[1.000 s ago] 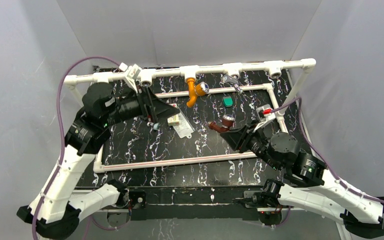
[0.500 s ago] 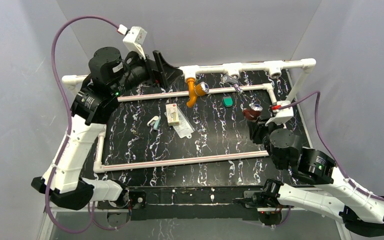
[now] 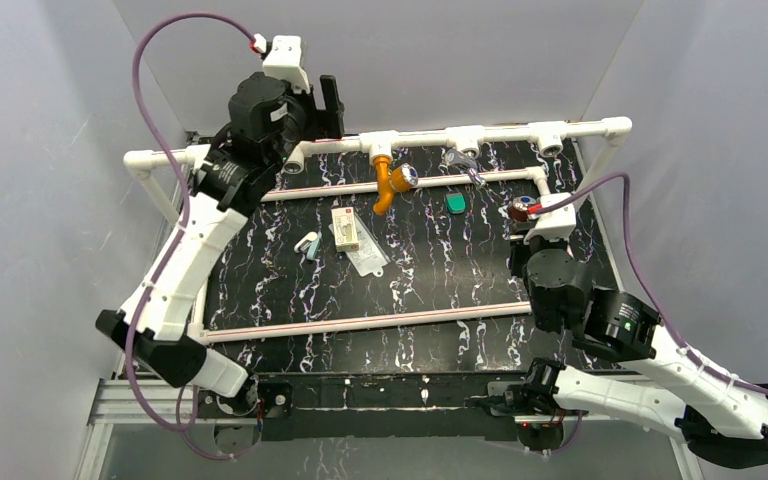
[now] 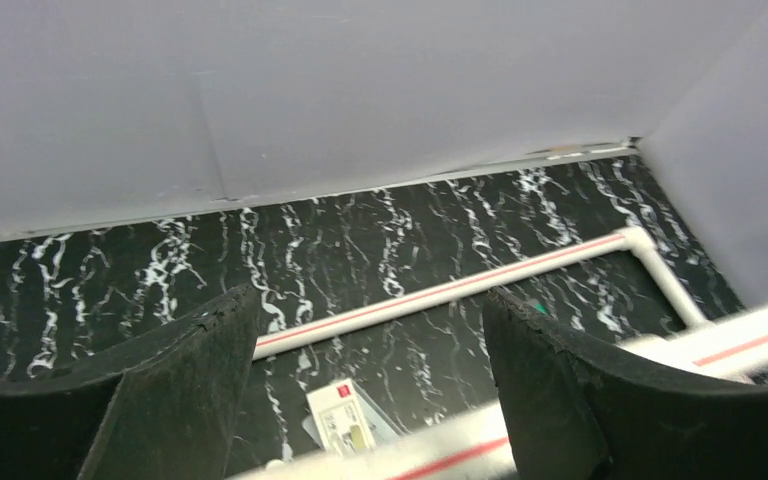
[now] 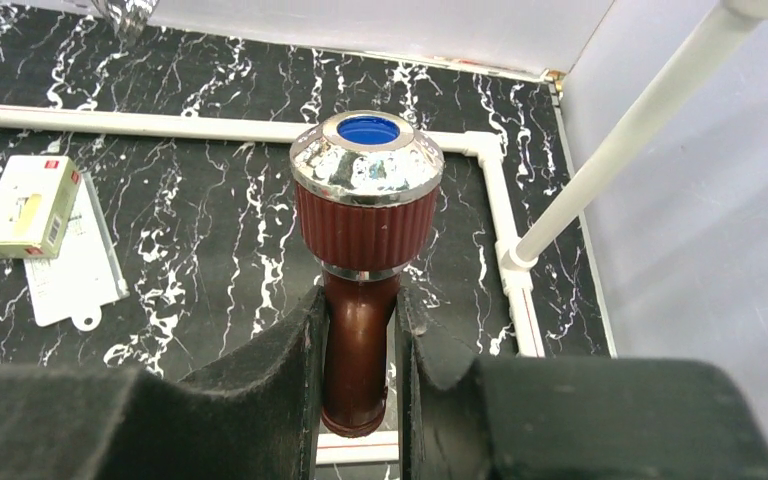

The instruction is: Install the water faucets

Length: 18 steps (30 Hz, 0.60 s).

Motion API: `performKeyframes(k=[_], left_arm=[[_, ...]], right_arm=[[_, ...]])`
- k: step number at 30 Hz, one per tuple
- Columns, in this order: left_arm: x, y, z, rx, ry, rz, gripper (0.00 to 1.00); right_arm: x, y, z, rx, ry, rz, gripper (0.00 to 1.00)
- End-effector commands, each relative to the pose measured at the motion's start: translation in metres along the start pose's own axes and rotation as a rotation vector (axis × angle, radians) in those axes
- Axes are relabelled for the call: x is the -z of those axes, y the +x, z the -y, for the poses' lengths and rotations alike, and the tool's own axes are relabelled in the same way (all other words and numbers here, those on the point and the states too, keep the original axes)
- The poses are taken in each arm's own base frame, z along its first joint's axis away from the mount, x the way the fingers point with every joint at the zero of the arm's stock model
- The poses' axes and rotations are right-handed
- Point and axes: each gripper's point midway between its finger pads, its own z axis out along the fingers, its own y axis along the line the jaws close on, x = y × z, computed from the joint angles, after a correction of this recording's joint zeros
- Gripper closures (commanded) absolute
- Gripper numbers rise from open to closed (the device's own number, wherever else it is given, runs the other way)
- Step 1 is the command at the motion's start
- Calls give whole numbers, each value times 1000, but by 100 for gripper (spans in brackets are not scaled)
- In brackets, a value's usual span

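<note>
Two arms: left arm stretched toward 11 o'clock, left gripper wide open and empty; right arm folded at 4 o'clock, right gripper pinching reddish-brown faucet knob-up.

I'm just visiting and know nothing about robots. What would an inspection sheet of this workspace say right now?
Surface: black marbled tabletop, white pipe frame on it.
Job's things: orange faucet fitted at the frame's back; reddish-brown faucet held up.
Clutter: green block, small box, white tag.
Grippers: left gripper open, empty; right gripper shut on the reddish-brown faucet.
Cables: purple cables loop off both arms.
Surroundings: plain grey walls.
</note>
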Motion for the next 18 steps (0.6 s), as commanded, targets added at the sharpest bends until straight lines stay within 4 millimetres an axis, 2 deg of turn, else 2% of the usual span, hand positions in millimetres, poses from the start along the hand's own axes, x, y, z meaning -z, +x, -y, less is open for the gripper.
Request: performKeyframes(k=[1,8,13,18], left_arm=[[-19,-18,-18,-60,-113,77,20],[-53,9,-33,-90,-174,18,20],[-61,26,-40,-100,-186,-10,20],[-66,53,-50,-109,-212,-62,20]], right_arm=[[4,-30,14,-54,35,95,99],[-2,-31,6,10,39,92,99],[-1,-35,8,21,41,115,99],[-3,-37,1,36,20,111,99]])
